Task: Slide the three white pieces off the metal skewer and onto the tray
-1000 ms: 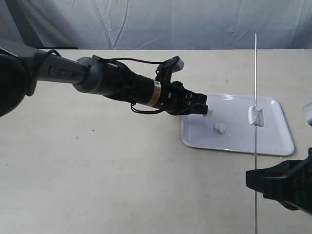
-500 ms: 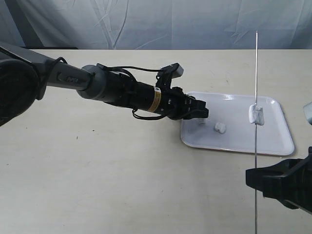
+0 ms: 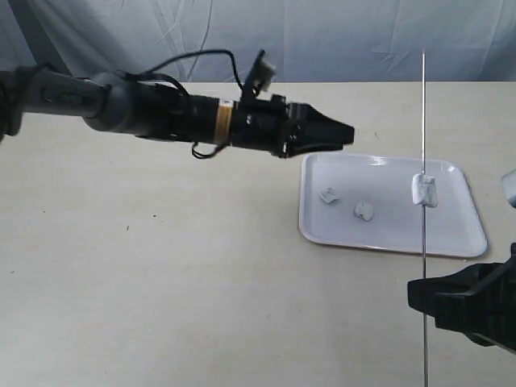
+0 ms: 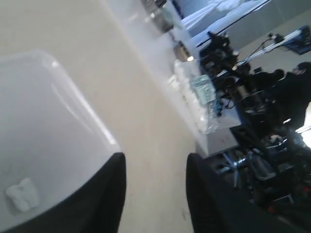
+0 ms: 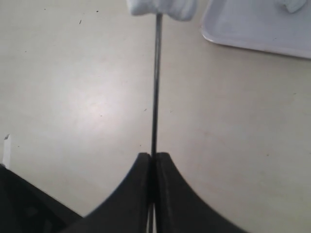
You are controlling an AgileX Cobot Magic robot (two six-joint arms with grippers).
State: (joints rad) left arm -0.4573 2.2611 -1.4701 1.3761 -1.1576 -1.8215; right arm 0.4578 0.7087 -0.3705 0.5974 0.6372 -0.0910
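My left jaws: parted, empty, raised beside the tray [image 3: 463, 234].
My right jaws: clamped shut on the metal skewer [image 3: 424, 113], held upright.
White pieces [image 3: 364, 211]: two in the tray, third piece [image 3: 422, 192] on the skewer.

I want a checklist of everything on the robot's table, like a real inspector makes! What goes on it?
Surface: beige table, with only a few tiny dark specks.
Job's things: two white pieces lie in the tray; the third white piece sits on the metal skewer, which stands upright.
Clutter: nothing seen.
Grippers: left gripper open and empty, beside the tray; right gripper shut on the skewer's lower end.
Cables: black cable loops above the left arm.
Surroundings: grey-blue cloth backdrop behind the table.
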